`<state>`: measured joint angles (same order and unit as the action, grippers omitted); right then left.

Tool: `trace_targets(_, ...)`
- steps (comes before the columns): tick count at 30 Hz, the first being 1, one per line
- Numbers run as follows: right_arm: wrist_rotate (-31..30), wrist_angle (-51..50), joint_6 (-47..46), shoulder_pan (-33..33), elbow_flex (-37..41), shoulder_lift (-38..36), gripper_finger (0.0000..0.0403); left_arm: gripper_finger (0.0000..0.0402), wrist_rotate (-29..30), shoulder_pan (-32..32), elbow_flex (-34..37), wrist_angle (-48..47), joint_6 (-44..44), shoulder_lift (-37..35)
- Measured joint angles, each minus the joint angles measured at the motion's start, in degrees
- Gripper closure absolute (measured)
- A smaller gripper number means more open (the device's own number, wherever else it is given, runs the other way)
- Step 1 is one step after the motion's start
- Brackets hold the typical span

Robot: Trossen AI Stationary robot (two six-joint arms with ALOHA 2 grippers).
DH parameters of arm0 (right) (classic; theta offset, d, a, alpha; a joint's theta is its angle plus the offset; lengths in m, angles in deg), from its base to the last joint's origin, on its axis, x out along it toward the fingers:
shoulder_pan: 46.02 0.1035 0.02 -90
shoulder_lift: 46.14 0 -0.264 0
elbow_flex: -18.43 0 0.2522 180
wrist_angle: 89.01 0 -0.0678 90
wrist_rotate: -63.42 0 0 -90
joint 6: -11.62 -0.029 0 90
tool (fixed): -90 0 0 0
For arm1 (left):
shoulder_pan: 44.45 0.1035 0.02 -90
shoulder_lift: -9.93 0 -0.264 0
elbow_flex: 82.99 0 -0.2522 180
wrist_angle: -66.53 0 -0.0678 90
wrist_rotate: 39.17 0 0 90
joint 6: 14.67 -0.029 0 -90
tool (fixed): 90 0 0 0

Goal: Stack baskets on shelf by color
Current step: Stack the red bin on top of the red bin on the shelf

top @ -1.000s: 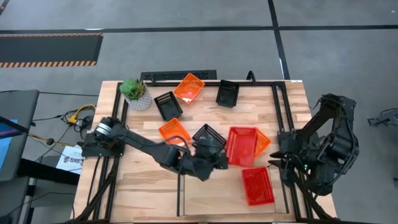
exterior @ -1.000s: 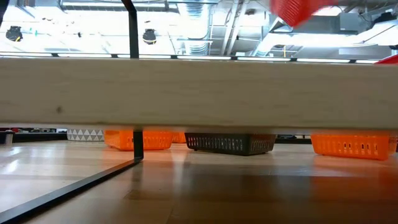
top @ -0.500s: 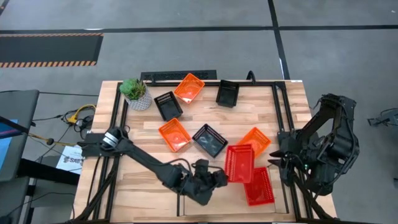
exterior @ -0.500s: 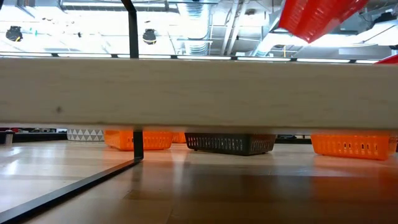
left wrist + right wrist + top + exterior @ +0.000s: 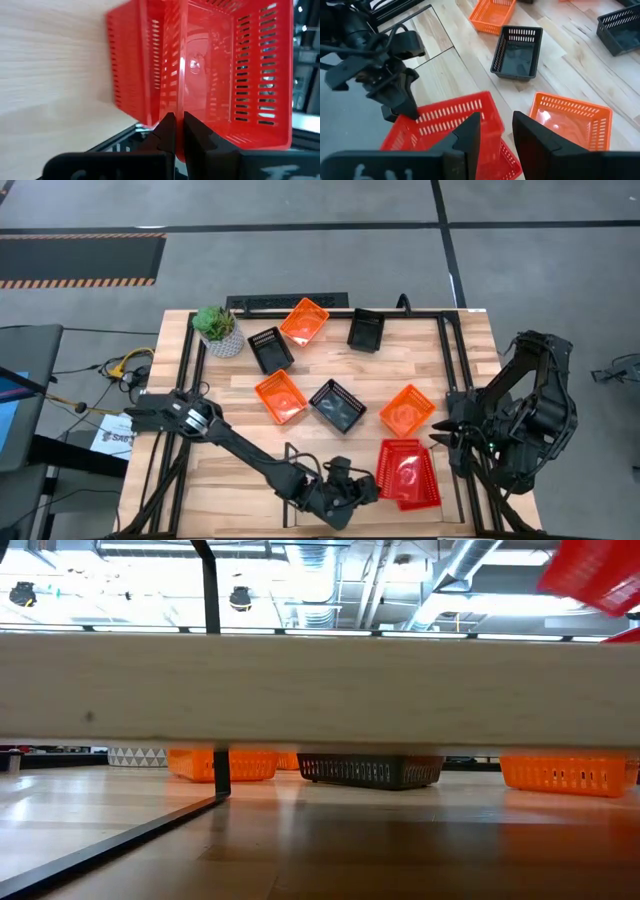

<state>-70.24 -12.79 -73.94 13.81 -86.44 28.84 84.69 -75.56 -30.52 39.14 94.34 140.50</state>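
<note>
Pinching one wall of a red plastic mesh basket (image 5: 400,467), the left end effector (image 5: 176,131) is pressed together on it above a second red basket (image 5: 422,492) near the desk's (image 5: 240,470) front right corner. With so thin a grip, slipping or skewed nesting is risked. The right end effector (image 5: 494,131) is held spread by the right edge.

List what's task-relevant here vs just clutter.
Job:
- red basket pinched by the left gripper, over a second red basket
- three orange baskets
- three black baskets
- shelf

Lying about:
- potted plant
- right gripper, open, parked at the table's right edge
</note>
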Motion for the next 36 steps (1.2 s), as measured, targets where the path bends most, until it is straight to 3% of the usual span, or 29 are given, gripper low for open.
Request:
trace_targets(7,-0.5,0.0,0.0,0.0,0.0,0.0,0.0267,0.0401,2.3,0.3,-4.5,-4.1,-1.5,0.9)
trace_targets(13,-0.6,0.1,-0.1,0.0,0.0,0.0,0.0267,0.0401,-5.3,0.7,-11.6,-3.6,-1.7,7.1)
trace_targets(17,-0.6,0.1,-0.1,0.1,0.0,0.0,0.0267,0.0401,-4.3,0.7,-15.6,-7.3,-1.9,8.5)
trace_targets(20,-0.5,0.1,-0.1,0.1,0.0,0.0,0.0267,0.0401,-1.7,0.6,-17.0,-11.2,-1.9,8.3)
trace_targets(36,-0.5,0.1,0.1,0.1,0.0,0.0,0.0267,0.0401,-4.0,0.5,-17.3,-13.6,0.8,8.3)
